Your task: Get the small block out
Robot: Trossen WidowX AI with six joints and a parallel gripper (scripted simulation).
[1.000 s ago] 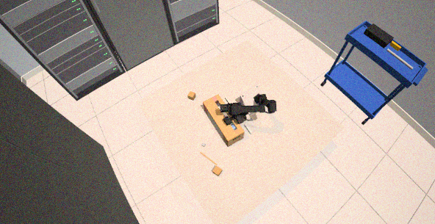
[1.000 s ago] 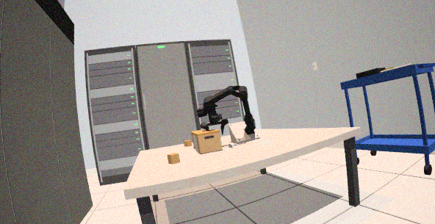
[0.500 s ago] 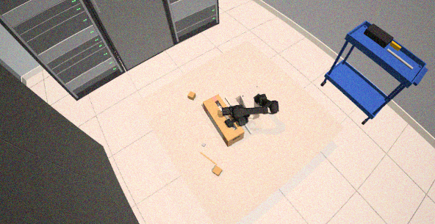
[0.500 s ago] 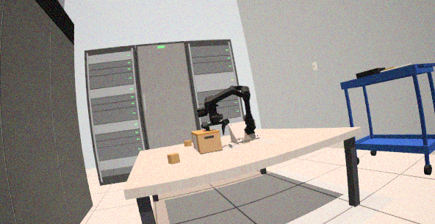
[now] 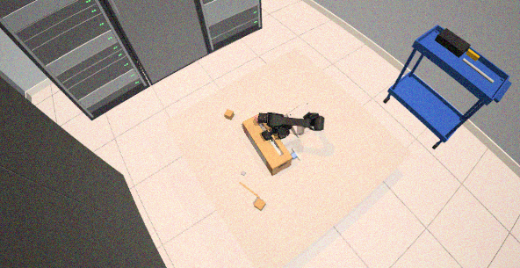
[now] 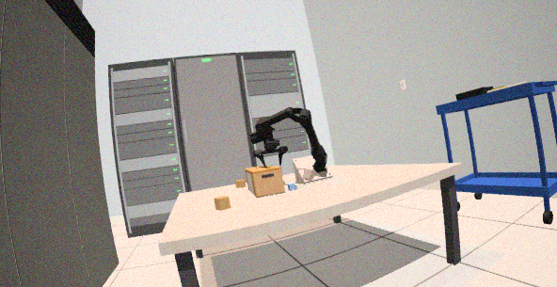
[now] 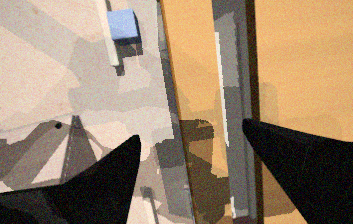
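The small blue block (image 5: pixel 294 155) (image 6: pixel 292 186) (image 7: pixel 123 25) lies on the table, outside the box and beside its long side, close to one end. The orange wooden box (image 5: pixel 281 162) (image 6: pixel 269 185) (image 7: pixel 307 60) stands upright, with a long slot (image 7: pixel 232 107) in its top. My gripper (image 5: pixel 275 134) (image 6: pixel 273 166) (image 7: pixel 191 131) is open and empty, pointing down just above the box. In the wrist view one fingertip shows over the slot and the other past the box's side. The block is away from both fingers. The shelf inside is largely hidden.
A pale stick (image 7: pixel 108 37) lies right against or very near the block. Two wooden cubes (image 5: pixel 228 114) (image 5: pixel 259 204) (image 6: pixel 222 202) stand on the table. A thin orange stick (image 5: pixel 249 189) and a small grey piece (image 5: pixel 243 173) lie there too. A pale panel (image 6: pixel 305 170) stands by the arm's base.
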